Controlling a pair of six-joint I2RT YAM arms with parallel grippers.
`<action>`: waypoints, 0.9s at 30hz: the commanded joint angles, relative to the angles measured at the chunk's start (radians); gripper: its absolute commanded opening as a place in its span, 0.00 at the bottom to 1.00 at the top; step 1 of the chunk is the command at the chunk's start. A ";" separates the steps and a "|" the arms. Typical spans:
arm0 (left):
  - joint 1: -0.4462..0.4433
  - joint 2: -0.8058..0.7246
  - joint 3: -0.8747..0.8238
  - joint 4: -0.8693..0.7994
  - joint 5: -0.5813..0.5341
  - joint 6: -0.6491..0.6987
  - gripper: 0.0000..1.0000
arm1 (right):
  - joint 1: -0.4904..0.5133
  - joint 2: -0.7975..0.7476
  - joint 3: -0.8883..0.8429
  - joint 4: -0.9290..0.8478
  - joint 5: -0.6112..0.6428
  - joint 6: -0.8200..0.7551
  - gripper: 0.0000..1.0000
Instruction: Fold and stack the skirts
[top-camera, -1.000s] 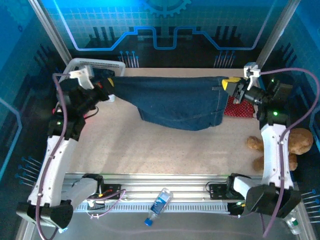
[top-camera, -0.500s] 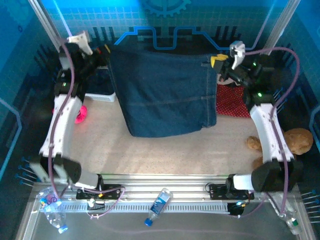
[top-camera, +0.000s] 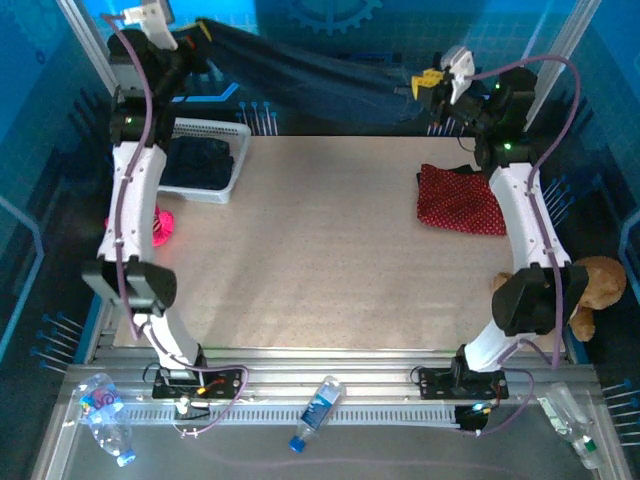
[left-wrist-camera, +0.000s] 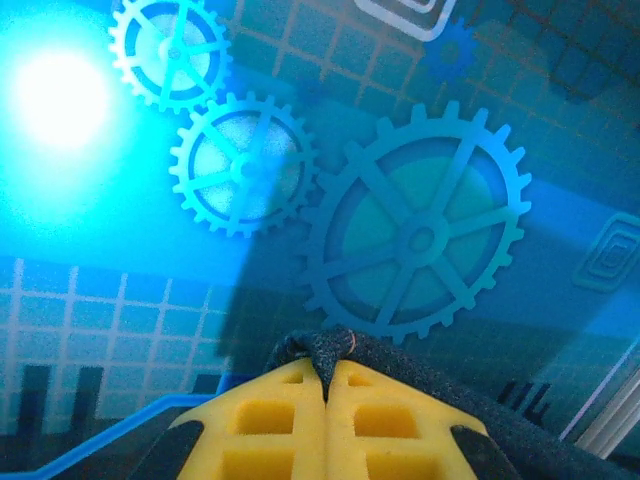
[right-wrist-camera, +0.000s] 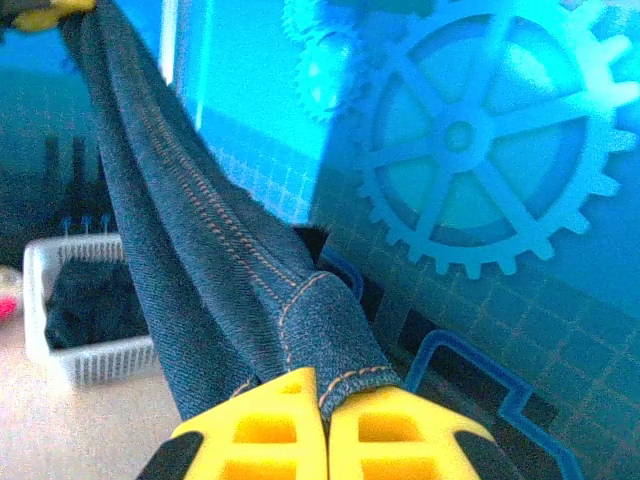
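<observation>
A dark blue denim skirt (top-camera: 310, 68) hangs stretched in the air at the back of the cell, high above the table. My left gripper (top-camera: 206, 30) is shut on its left corner. The left wrist view has the yellow fingers (left-wrist-camera: 270, 420) pressed together on a fold of dark denim (left-wrist-camera: 335, 350). My right gripper (top-camera: 428, 82) is shut on the right corner, where the stitched hem (right-wrist-camera: 330, 330) runs between its pads (right-wrist-camera: 400, 435). A red patterned skirt (top-camera: 460, 200) lies folded on the table at the right. Another dark skirt (top-camera: 195, 160) lies in the basket.
The white mesh basket (top-camera: 215, 192) stands at the back left of the table, also seen from the right wrist (right-wrist-camera: 90, 365). A pink item (top-camera: 160, 226) lies on the table at the left edge. A brown plush toy (top-camera: 592, 285) sits at the right edge. Plastic bottles (top-camera: 320, 405) lie by the arm bases.
Both arms have risen and swung toward the back wall, carrying the denim skirt off the table. The red skirt and basket are now uncovered.
</observation>
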 joint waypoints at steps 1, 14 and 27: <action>0.023 -0.152 -0.395 0.189 -0.010 -0.009 0.00 | 0.054 -0.090 -0.158 -0.272 -0.001 -0.415 0.01; 0.010 -1.008 -1.466 0.076 -0.407 -0.350 0.99 | 0.102 -0.459 -0.770 -0.172 -0.004 -0.217 1.00; -0.218 -0.330 -1.132 0.064 -0.201 -0.534 0.99 | 0.099 0.096 -0.569 0.018 0.286 0.824 1.00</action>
